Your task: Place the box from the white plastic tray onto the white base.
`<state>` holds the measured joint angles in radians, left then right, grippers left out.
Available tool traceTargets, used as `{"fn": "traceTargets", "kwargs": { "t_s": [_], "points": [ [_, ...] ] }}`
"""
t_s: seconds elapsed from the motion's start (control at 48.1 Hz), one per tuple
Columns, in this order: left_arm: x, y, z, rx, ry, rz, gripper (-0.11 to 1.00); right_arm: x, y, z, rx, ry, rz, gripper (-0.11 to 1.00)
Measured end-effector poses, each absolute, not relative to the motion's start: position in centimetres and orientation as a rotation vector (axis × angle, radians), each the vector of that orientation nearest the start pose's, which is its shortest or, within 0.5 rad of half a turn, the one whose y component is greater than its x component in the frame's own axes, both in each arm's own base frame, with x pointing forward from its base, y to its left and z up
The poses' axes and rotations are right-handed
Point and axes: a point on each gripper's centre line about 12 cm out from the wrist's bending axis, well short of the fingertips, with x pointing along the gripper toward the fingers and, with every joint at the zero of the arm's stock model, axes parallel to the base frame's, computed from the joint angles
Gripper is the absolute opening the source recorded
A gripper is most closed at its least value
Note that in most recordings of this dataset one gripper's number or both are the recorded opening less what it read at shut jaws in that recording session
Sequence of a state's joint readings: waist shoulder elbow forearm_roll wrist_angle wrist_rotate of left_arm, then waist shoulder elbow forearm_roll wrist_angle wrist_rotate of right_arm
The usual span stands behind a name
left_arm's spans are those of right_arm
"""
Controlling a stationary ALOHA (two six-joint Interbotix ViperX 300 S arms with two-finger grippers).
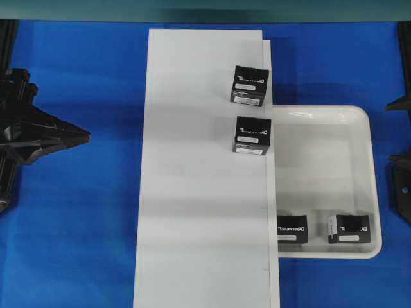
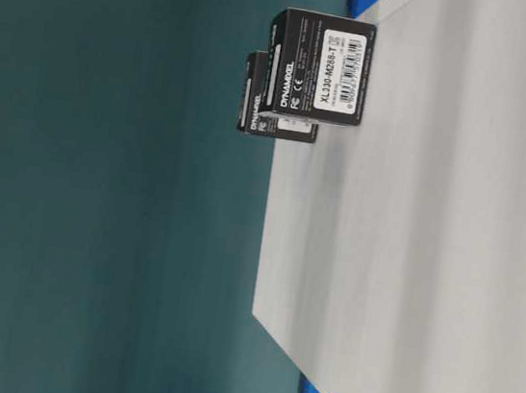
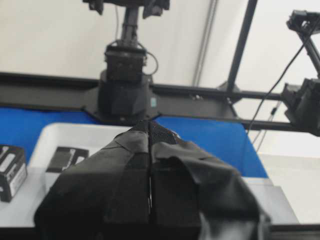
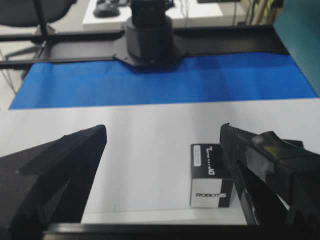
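The right gripper (image 4: 162, 150) stood with jaws spread wide and empty; 1 small black cuboid carton (image 4: 210, 175) sat on the long matte white board (image 4: 150, 145) just inside its right jaw. The left gripper (image 3: 150, 165) had jaws pressed together, empty. 2 black cartons (image 1: 292, 229) lay in the glossy white rimmed tray (image 1: 321, 160).

Overhead looks straight down; table-level view, rotated sideways, shares boxes (image 1: 250, 85).

Bright, even light — glare streak on white plastic tray (image 1: 308, 115) rim; table-level view sharp.
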<state>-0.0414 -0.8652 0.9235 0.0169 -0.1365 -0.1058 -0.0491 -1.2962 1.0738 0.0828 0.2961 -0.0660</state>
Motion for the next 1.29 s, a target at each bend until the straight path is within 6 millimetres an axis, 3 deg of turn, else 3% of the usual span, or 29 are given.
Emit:
{"fn": "traceTargets", "kwargs": {
  "t_s": [1.29],
  "points": [
    [22.94, -1.08, 35.42, -0.090, -0.062, -0.051, -0.07, 13.75, -0.37, 31.58, 0.015, 0.088, -0.024, 0.98]
  ]
}}
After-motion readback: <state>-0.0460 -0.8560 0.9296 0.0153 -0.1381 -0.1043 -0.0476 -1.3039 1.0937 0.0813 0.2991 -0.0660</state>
